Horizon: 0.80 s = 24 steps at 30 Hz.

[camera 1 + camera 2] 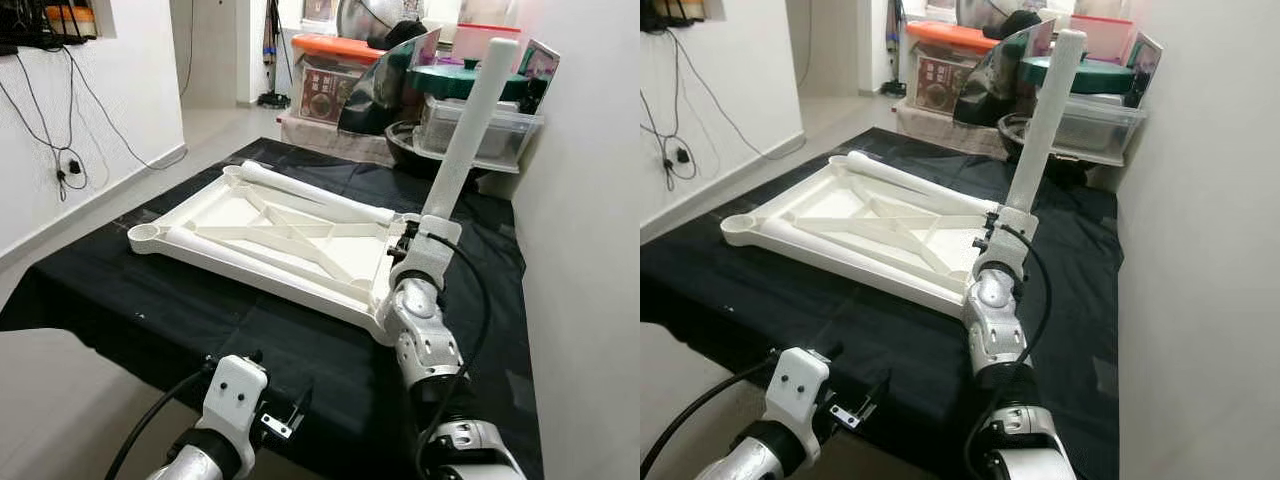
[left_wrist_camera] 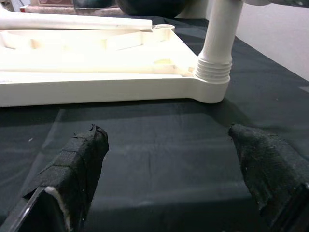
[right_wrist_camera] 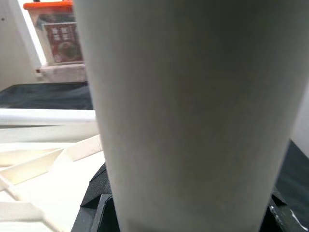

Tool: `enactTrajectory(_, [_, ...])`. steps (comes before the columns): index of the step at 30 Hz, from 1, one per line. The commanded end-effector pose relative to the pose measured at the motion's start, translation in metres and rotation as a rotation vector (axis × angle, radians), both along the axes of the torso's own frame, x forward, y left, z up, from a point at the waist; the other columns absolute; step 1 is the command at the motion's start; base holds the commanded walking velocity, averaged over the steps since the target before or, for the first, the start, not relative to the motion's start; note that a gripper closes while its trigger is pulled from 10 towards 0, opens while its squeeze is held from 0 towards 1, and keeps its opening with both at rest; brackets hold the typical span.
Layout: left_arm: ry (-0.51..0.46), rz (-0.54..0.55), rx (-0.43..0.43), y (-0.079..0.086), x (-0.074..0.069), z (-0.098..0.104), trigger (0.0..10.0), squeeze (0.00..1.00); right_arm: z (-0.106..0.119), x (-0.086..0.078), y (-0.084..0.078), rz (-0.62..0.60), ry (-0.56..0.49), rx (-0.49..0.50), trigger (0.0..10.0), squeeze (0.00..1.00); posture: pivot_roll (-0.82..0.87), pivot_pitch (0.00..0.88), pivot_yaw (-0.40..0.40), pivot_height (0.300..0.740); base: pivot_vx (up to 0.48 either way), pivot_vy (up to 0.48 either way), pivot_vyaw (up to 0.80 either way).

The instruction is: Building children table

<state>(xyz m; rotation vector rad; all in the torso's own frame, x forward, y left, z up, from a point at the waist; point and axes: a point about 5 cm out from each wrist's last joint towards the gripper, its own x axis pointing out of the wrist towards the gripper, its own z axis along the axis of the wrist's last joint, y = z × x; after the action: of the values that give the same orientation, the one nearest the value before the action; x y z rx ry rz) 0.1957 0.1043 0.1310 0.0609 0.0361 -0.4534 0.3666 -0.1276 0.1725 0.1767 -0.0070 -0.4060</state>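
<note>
Black cloth (image 1: 150,320) covers the counter; left claw (image 2: 169,164) hovers low over its near edge, fingers spread wide, holding nothing. Right claw (image 1: 425,235) is clamped around the upright white leg (image 1: 468,130), seated in the near-right corner socket of the upside-down white tabletop (image 1: 270,235). Two more legs (image 1: 320,195) lie on the tabletop; storage bins (image 1: 470,120) sit beyond.

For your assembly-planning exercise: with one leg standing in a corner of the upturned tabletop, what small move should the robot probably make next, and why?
Probably twist the upright leg further into its corner socket with the right gripper, since thread ridges show above the socket. Two more legs lie on the tabletop.
</note>
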Motion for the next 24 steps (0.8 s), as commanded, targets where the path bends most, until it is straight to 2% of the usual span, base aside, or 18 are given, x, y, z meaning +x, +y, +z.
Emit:
enactTrajectory(1, [0.024,-0.005,0.01,-0.002,0.0,-0.006,10.0,0.0,-0.021,-0.004,-0.005,-0.057,0.082,0.097,5.9,0.0,0.24,0.011,-0.104,0.74,0.0,0.0,0.0])
enactTrajectory(2, [0.028,-0.006,0.008,-0.002,0.0,-0.007,10.0,0.0,-0.021,-0.003,0.002,-0.024,0.067,0.108,10.0,0.0,0.23,0.003,-0.102,0.74,0.0,0.0,0.0])
enactTrajectory(3, [0.028,-0.006,0.008,-0.002,0.0,-0.007,10.0,0.0,-0.021,-0.003,0.002,-0.024,0.067,0.108,10.0,0.0,0.23,0.003,-0.102,0.74,0.0,0.0,0.0])
enactTrajectory(5, [0.033,-0.009,0.007,-0.001,0.001,-0.008,10.0,0.0,-0.016,-0.002,0.016,0.1,0.026,0.092,10.0,0.0,0.23,0.0,-0.103,0.74,0.0,0.0,0.0])
enactTrajectory(6, [0.035,-0.01,0.008,-0.001,0.001,-0.009,10.0,0.0,-0.014,-0.003,0.018,0.15,0.006,0.059,10.0,0.09,0.23,0.0,-0.099,0.74,0.0,0.0,0.0])
enactTrajectory(9, [0.035,-0.011,0.008,-0.001,0.001,-0.009,10.0,0.0,-0.013,-0.003,0.019,0.176,-0.004,0.035,10.0,0.09,0.23,0.0,-0.099,0.74,0.0,0.0,0.0])
enactTrajectory(10, [0.035,-0.012,0.009,-0.001,0.002,-0.01,10.0,0.0,-0.011,-0.005,0.016,0.185,-0.028,0.008,10.0,1.0,0.22,0.0,-0.1,0.74,0.0,0.0,0.0])
enactTrajectory(13, [0.035,-0.014,0.012,-0.002,0.003,-0.011,10.0,0.0,-0.008,-0.006,0.01,0.183,-0.057,-0.007,10.0,1.0,0.22,0.0,-0.097,0.74,0.0,0.0,0.0])
enactTrajectory(14, [0.035,-0.015,0.014,-0.002,0.003,-0.011,10.0,0.0,-0.007,-0.004,0.005,0.187,-0.061,-0.031,10.0,0.02,0.23,0.0,-0.097,0.74,0.0,0.0,0.0])
enactTrajectory(18, [0.035,-0.014,0.016,-0.001,0.004,-0.012,10.0,0.0,-0.002,0.0,-0.003,0.214,-0.099,-0.023,10.0,0.0,0.22,0.0,-0.097,0.74,0.0,0.0,0.0])
enactTrajectory(19, [0.036,-0.015,0.019,-0.001,0.005,-0.013,10.0,0.0,0.004,0.004,-0.005,0.378,-0.168,0.082,10.0,0.0,0.22,0.0,-0.094,0.74,0.0,0.0,0.0])
enactTrajectory(21, [0.036,-0.015,0.019,-0.001,0.005,-0.013,10.0,0.0,0.004,0.004,-0.005,0.378,-0.168,0.082,10.0,0.0,0.22,0.0,-0.094,0.74,0.0,0.0,0.0])
enactTrajectory(23, [0.036,-0.017,0.019,-0.001,0.006,-0.014,10.0,0.0,0.009,0.009,-0.013,0.512,-0.212,0.117,10.0,0.0,0.22,0.0,-0.095,0.74,0.0,0.0,0.0])
enactTrajectory(24, [0.036,-0.017,0.019,-0.001,0.006,-0.014,10.0,0.0,0.009,0.009,-0.013,0.512,-0.212,0.117,10.0,0.0,0.22,0.0,-0.095,0.74,0.0,0.0,0.0])
